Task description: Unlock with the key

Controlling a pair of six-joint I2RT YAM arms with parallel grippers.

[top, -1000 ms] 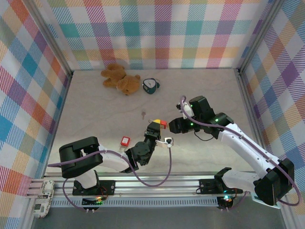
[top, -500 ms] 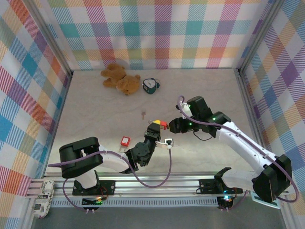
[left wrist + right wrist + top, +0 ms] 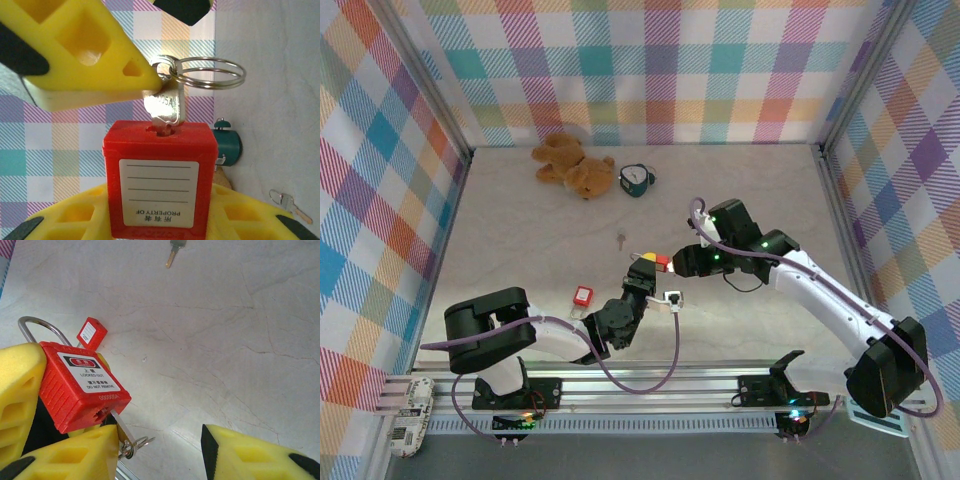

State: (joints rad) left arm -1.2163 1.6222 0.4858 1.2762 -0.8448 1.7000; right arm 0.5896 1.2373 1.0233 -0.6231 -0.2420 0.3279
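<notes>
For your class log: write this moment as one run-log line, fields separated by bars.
left gripper: shut on red padlock | key: in keyhole, ring attached | right gripper: open, one finger by key head

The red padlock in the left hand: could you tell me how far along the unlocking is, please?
Done: the left hand grips the red padlock, and the key sits in its keyhole. In hand: the open right hand has one finger at the key's head. Left: turning it and freeing the shackle.

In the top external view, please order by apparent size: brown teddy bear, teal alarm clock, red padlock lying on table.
Largest first:
brown plush teddy bear
round teal alarm clock
red padlock lying on the table
</notes>
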